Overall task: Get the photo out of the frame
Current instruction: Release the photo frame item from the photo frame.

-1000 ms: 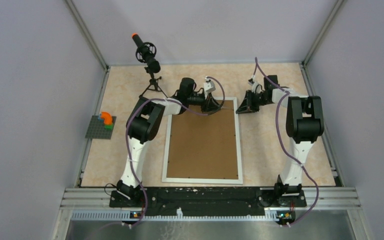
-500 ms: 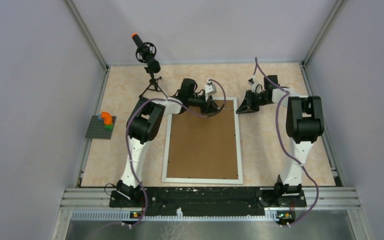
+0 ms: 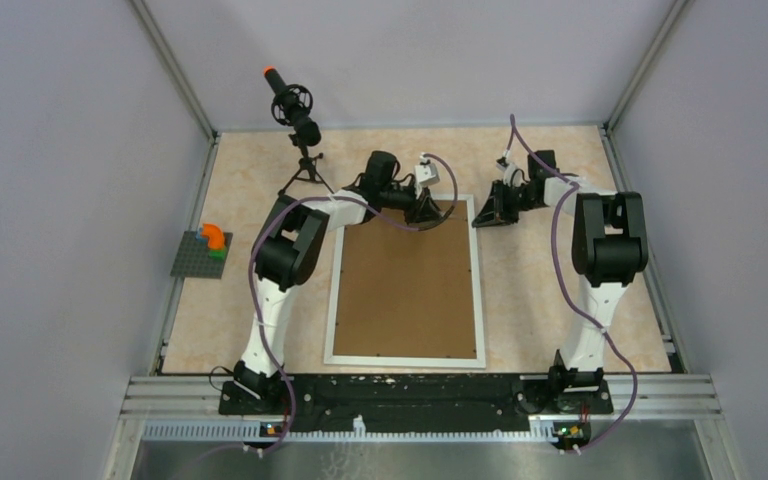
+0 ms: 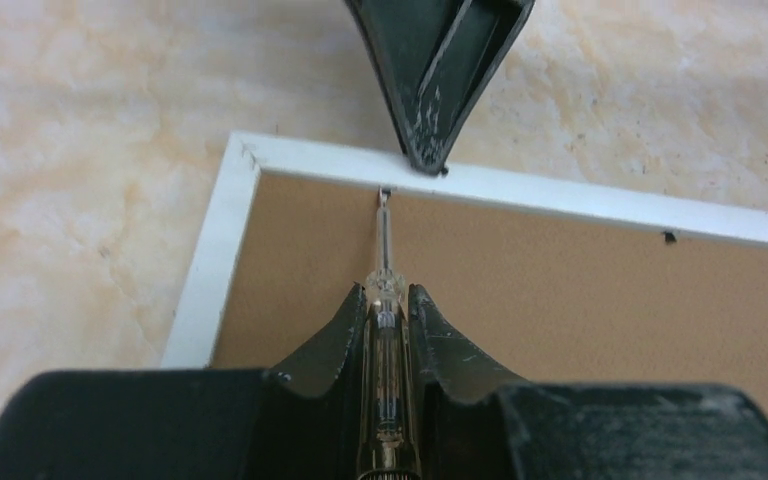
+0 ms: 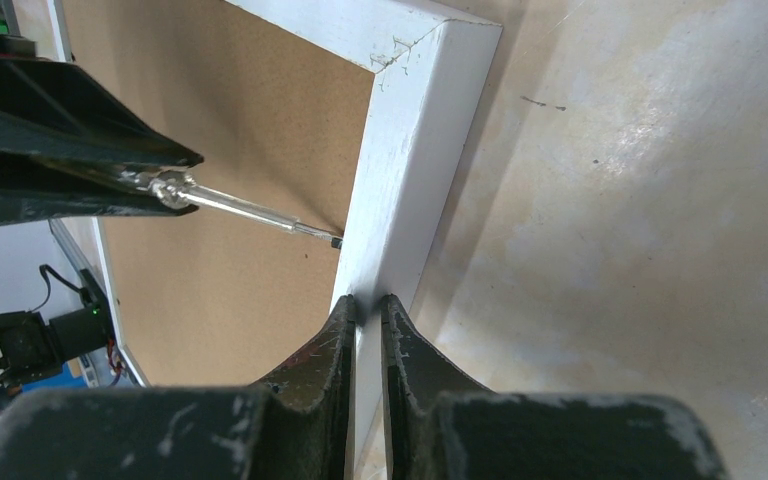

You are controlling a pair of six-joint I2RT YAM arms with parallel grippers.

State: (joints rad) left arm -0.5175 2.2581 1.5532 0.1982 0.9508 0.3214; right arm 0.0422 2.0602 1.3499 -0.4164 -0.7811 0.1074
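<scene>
The white frame lies face down on the table, its brown backing board up. The photo is hidden under the board. My left gripper is shut on a clear-handled screwdriver. The screwdriver's tip touches a small metal tab at the frame's right edge. My right gripper is shut, and its tips press on the frame's white border near the far right corner. It also shows in the left wrist view, just beyond the tab.
A black microphone on a tripod stands at the far left of the table. A grey plate with coloured bricks sits beyond the left edge. A second tab sits closer to me along the frame's right edge. Walls close in three sides.
My left gripper has moved slightly toward the frame's right edge with the screwdriver. The right gripper and the frame have not moved.
</scene>
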